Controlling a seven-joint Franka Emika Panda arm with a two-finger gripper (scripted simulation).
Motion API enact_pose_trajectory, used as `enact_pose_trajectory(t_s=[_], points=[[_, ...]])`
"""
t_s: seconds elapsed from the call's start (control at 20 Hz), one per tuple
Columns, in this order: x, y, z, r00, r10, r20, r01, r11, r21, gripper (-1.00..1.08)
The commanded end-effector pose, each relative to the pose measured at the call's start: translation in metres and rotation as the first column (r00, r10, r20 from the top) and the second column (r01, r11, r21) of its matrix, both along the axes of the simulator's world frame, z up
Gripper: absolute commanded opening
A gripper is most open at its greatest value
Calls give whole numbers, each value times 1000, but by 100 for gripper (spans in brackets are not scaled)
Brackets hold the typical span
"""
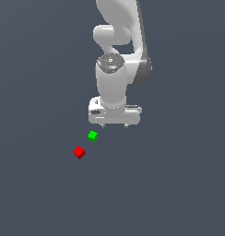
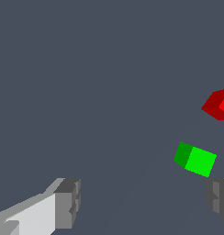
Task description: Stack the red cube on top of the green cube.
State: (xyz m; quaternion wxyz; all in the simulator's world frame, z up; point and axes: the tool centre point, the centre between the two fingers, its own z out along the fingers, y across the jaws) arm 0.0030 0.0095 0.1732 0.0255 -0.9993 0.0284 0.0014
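Sitting apart: bright red cube [image 1: 79,152], bright green cube [image 1: 92,136].

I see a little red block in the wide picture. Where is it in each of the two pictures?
Exterior view: the red cube lies on the floor, below and toward the exterior view's left of the green cube.
Wrist view: the red cube is cut off at the picture's edge.
Shared landmark: the green cube, close beside it in both.

Red cube [image 1: 79,152] rests near green cube [image 1: 92,136], apart, unstacked.
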Motion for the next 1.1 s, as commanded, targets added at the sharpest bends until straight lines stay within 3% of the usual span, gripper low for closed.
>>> enact_pose_trajectory(t_s=[0.0,0.35,0.65,0.8,1.05], points=[[0,0,0,1000,0,0,0,1000,0,100],[8,-12,-8,999,-45,-1,45,999,-5,100],[26,-43,-29,987,-158,-2,158,987,-16,100],[37,-68,-44,970,-242,-2,242,970,-24,100],[52,-116,-71,919,-394,-1,393,919,-38,100]])
